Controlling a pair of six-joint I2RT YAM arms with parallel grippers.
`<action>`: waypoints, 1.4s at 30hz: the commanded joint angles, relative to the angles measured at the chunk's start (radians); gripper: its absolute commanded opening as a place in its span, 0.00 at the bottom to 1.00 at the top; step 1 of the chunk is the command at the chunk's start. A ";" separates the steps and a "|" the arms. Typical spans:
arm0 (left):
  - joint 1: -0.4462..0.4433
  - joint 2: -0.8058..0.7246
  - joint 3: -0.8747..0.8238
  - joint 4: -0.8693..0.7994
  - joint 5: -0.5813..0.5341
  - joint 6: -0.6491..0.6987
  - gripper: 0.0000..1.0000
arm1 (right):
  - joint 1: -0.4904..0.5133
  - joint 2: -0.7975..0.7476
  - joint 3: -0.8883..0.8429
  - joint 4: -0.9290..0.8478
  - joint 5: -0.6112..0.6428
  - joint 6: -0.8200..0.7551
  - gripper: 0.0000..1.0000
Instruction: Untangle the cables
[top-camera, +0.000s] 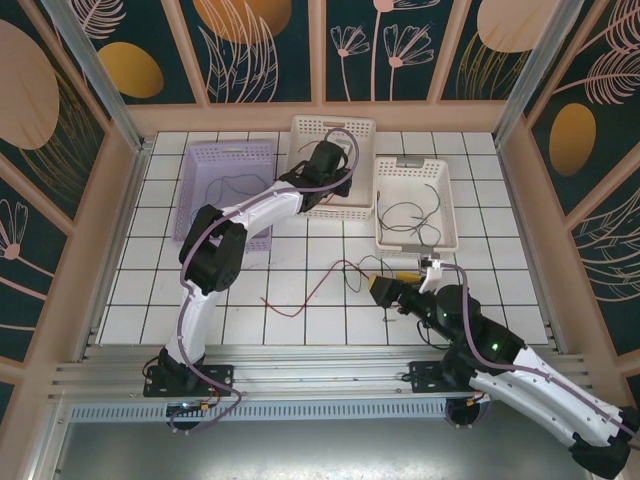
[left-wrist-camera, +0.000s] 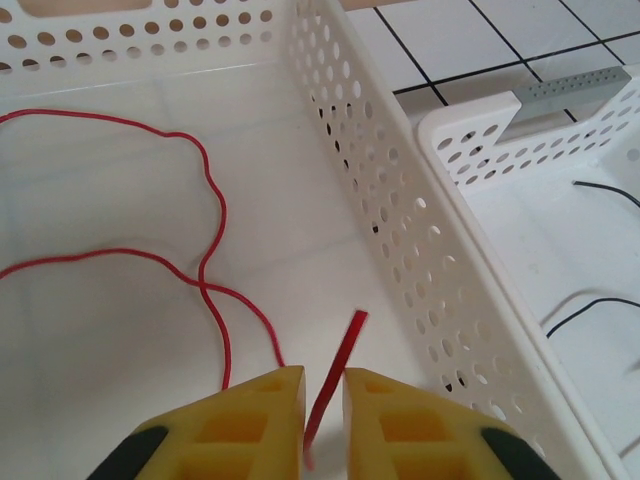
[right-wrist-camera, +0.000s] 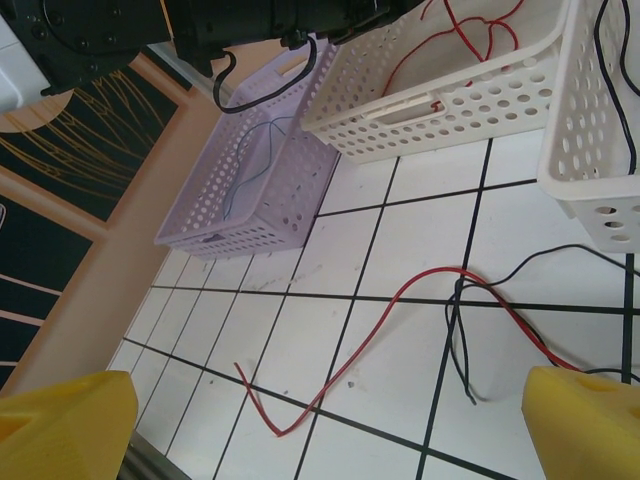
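Cables (right-wrist-camera: 458, 285) are looking thread-thin, limp and near weightless. They have little stiffness, so they are probably slipping out of any loose pinch and dragging neighbours along.

The loose pair is lying on the tiled bench (right-wrist-camera: 330, 250), mid-frame in the right wrist view, with the loose red cable (right-wrist-camera: 400, 298) crossing the black cable (right-wrist-camera: 452, 340). The right hand (right-wrist-camera: 330, 405) is hanging over them, spread wide and carrying nothing.

The left hand (left-wrist-camera: 323, 380) is sitting inside the middle white basket (left-wrist-camera: 380, 200) with its fingers only slightly parted. The basket's red cable (left-wrist-camera: 222, 210) is running its free end through that gap, looking slack rather than clamped.

A blue cable (right-wrist-camera: 248, 170) is lying in the lilac basket (right-wrist-camera: 250, 225), upper left of the right wrist view.

My read:
- **Where to grab:** a free end or a straight run clear of the crossing, e.g. the red tail at the lower left of the right wrist view.
- **What to avoid:** pinching at the crossing is risking grabbing both.
- **How to pull:** a firm pinch and a slow, low pull are suiting something this soft.
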 joint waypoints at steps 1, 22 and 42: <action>0.002 -0.013 -0.002 0.008 0.005 -0.001 0.18 | 0.003 -0.015 0.006 -0.019 0.025 0.013 0.99; 0.002 -0.389 -0.149 -0.096 0.122 -0.035 0.78 | 0.002 0.118 -0.026 0.020 -0.032 0.019 0.96; 0.000 -1.140 -0.844 -0.202 -0.146 -0.021 0.97 | -0.060 0.658 0.045 0.261 -0.052 -0.042 0.73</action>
